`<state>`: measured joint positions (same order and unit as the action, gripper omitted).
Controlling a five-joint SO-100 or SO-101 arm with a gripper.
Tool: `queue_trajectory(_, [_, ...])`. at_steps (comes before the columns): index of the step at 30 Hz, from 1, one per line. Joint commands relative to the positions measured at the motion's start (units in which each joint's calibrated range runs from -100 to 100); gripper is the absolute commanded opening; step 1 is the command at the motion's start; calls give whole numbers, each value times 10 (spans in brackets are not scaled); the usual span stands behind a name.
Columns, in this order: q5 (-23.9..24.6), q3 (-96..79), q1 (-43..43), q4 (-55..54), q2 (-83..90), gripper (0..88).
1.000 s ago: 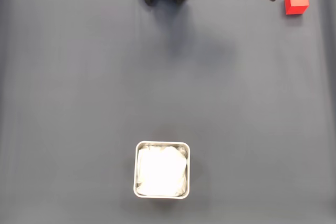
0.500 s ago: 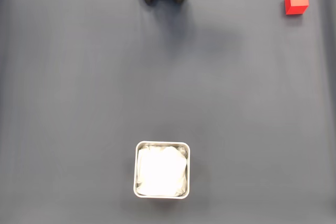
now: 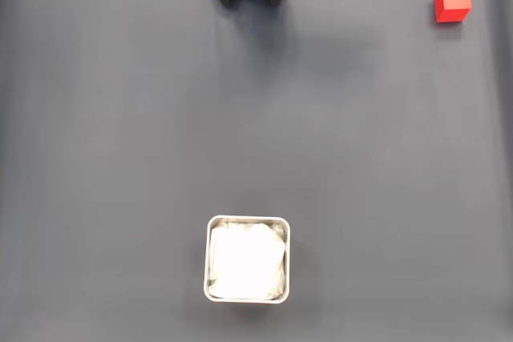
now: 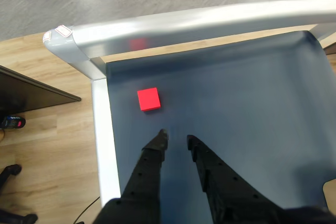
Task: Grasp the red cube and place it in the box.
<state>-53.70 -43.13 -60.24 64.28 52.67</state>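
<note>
Claw [image 4: 176,139] slightly parted, empty, hovering short of the red cube [image 4: 148,99] | cube near surface corner, box [image 3: 248,259] well apart | you likely need more reach first.

Fixed view: straight down over whole table [image 3: 120,118], far. Wrist view: closer, angled down toward table corner. Shared: red cube [image 3: 453,2] [image 4: 148,99] near that corner.

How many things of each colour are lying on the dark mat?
Red: 1, the red cube
Light grey with white lining: 1, the box
Total: 2
</note>
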Motion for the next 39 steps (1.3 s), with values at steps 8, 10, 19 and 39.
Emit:
queue_trajectory(8, [-31,-41,-8,-73,-2,156])
queue_trajectory(10, [-35,-50,-9,-85,-3,170])
queue_trajectory(19, [-43,-85,-17,-121,-18,222])
queue_trajectory(39, [-40,-95,-18,-231,-113,269])
